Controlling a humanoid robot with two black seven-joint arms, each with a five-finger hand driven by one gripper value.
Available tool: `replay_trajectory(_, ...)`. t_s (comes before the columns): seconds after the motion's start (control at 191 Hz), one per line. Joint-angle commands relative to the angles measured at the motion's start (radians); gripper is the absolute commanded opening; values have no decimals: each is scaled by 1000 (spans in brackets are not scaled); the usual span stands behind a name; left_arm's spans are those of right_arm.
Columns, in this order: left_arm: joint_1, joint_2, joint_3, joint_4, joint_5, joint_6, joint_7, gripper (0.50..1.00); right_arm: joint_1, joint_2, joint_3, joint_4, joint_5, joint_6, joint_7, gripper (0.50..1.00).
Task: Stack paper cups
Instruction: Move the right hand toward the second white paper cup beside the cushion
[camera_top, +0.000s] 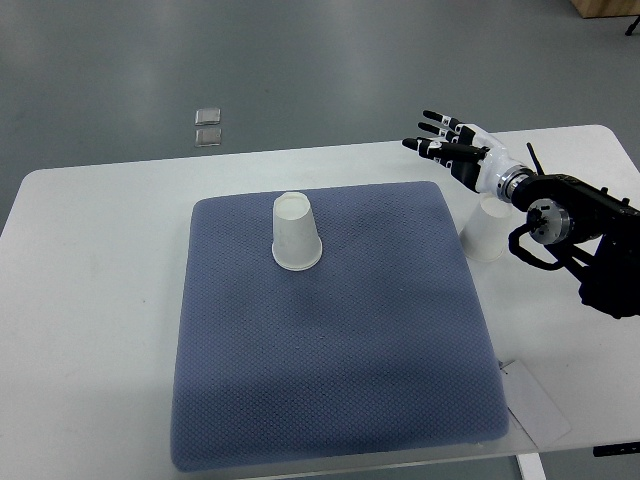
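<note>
Paper cups stand apart, nothing stacked yet: one cup (296, 232) sits upside down on the blue mat (330, 400), a second cup (486, 229) at its three o'clock on the white table (90, 230), seemingly inverted too. Above it the right hand (455, 150) hovers, fingers spread wide, holding nothing

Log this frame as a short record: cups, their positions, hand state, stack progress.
cups: two white paper cups, both upside down
cup one: white paper cup on the blue-grey textured mat
cup two: white paper cup off the mat, on the white table, partly behind the right arm
right hand: fingers extended, holding nothing, above the table
left hand: not in view
stack: not started
</note>
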Motion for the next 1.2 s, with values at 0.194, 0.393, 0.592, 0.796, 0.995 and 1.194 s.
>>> replay_trajectory(0.194,0,0,-2,16,-1,-10,2,1000,4,-5,0,-3,0,5,0,926)
replay_trajectory(0.393,0,0,-2,17,-1,-11,2,1000,11,0,3,-21,1,5,0,926)
replay_trajectory(0.592,0,0,-2,16,-1,-11,2,1000,13,0,14,-21,1,5,-2,926)
replay_trajectory(0.796,-2,0,-2,16,-1,-13,2,1000,13,-6,14,-21,1,8,-2,926)
replay_trajectory(0.995,0,0,-3,17,-1,-13,2,1000,13,-11,14,-21,1,9,-2,926)
replay_trajectory(1.194,-2,0,-2,16,-1,-11,2,1000,13,-14,11,-21,-2,18,-3,926)
